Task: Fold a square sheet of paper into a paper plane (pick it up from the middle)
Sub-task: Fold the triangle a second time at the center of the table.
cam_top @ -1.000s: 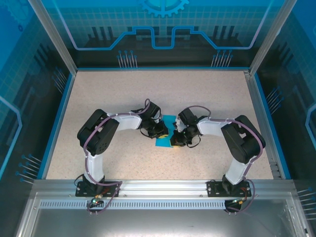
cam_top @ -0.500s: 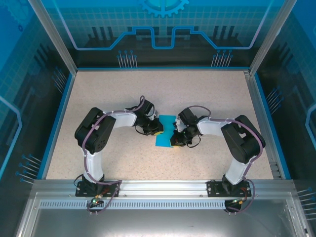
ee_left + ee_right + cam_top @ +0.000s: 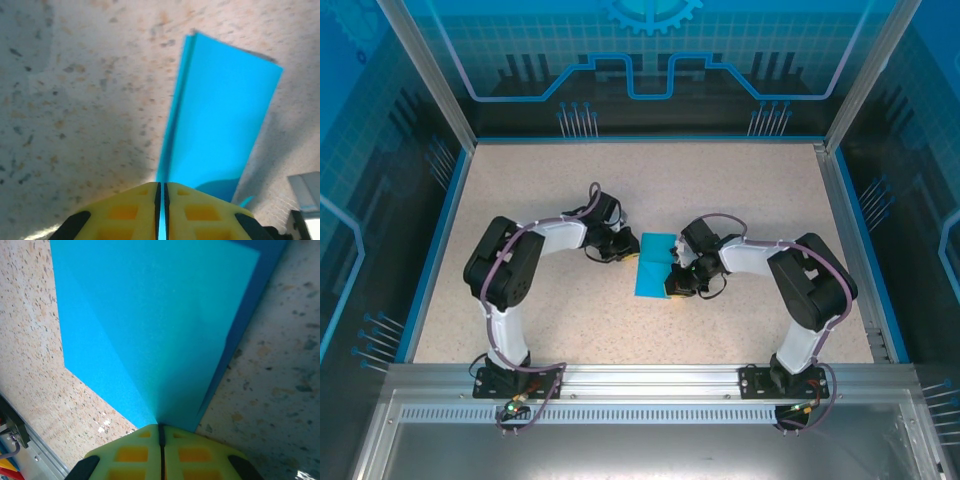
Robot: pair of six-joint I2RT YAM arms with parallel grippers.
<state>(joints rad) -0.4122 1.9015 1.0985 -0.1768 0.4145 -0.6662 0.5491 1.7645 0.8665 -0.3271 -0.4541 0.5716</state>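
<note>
Blue square sheet of paper point(image 3: 651, 268) is mid-table point(image 3: 720, 190) between the two wrists, partly folded. Its side edges are covered by the grippers from above, so the outline is hard to read. Left gripper point(image 3: 161, 189) is moving away from the paper with nothing between its yellow pads point(image 3: 125, 212); right gripper point(image 3: 161, 430) is clamped tight on a creased corner - the pads cut off the paper's near end in both wrist views.

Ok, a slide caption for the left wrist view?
Left gripper is empty beside the folded blue paper on a speckled table.
</note>
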